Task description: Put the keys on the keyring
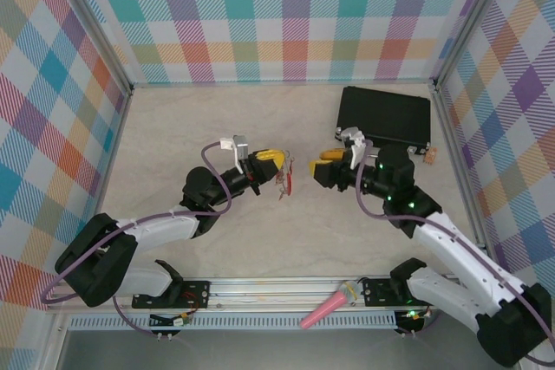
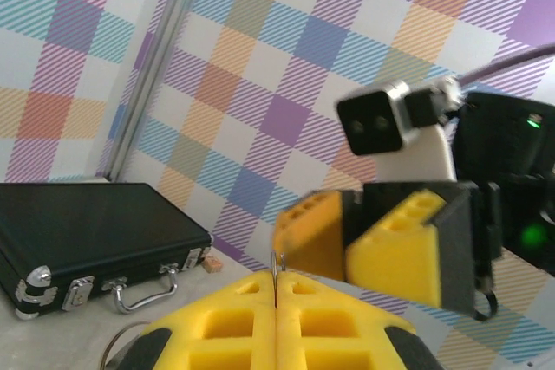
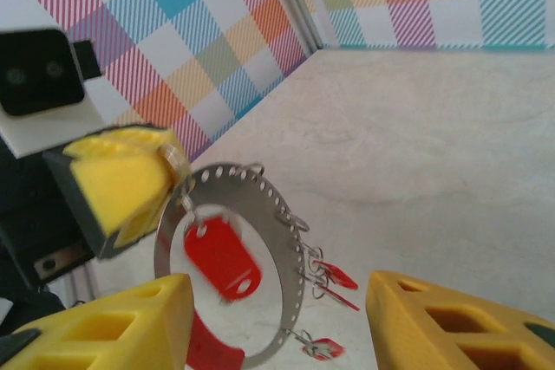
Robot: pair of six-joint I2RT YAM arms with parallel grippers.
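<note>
The keyring is a flat silvery ring with holes along it and a red sleeve at its bottom. It hangs upright above the table, and my left gripper is shut on its top edge. In the left wrist view a thin sliver of the keyring pokes out between the closed yellow fingers. Small red keys dangle from little rings on its right side, with another key lower down. A larger red tag hangs inside the ring. My right gripper faces the ring, open and touching nothing.
A black case with metal latches lies at the back right, with a small brown piece beside it. A pink cone rests on the front rail. Plaid walls enclose the table on three sides.
</note>
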